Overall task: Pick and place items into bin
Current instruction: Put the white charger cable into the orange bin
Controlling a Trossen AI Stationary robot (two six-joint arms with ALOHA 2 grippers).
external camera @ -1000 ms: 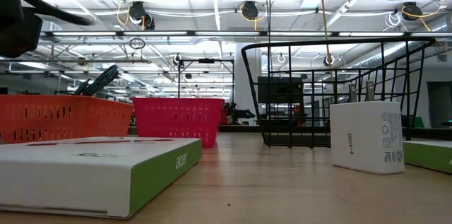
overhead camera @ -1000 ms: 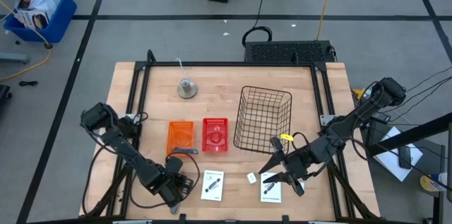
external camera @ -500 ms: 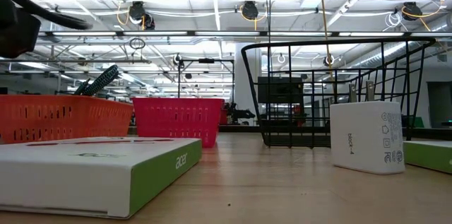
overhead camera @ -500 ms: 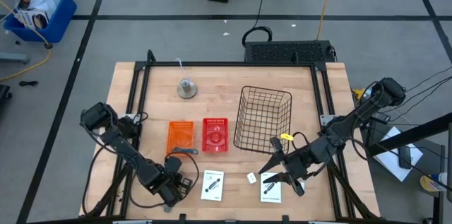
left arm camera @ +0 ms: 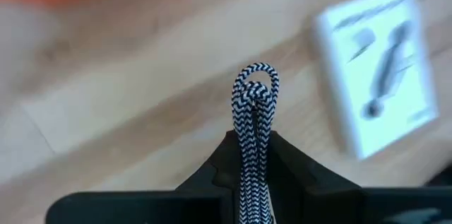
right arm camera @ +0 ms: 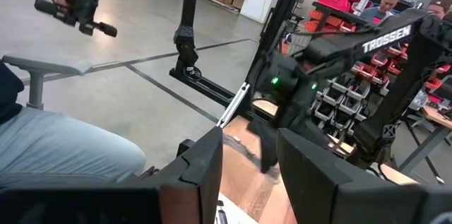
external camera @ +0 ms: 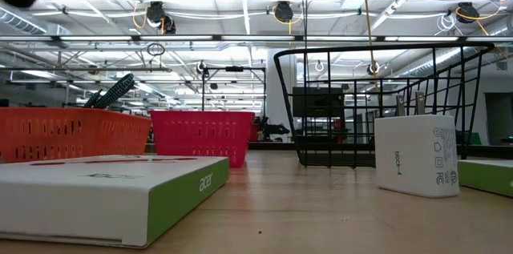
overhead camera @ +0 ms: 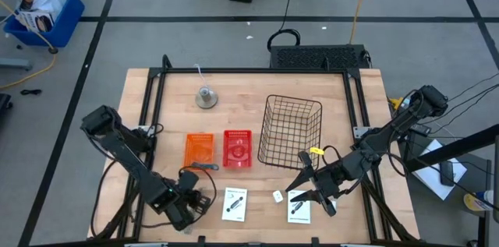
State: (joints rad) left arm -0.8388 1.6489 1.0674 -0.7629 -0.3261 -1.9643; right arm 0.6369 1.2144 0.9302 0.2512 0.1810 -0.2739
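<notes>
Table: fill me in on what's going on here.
The left gripper, at the table's front left, is shut on a loop of black-and-white braided cable, near a white box. The right gripper hangs open by a second white box at front right, next to a small white charger block. The orange bin, red bin and wire basket sit mid-table.

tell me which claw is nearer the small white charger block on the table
Right. The right claw sits just beside the white charger block, toward the table's right. The left claw, shut on a braided cable, is well off to its left, past the white box.
</notes>
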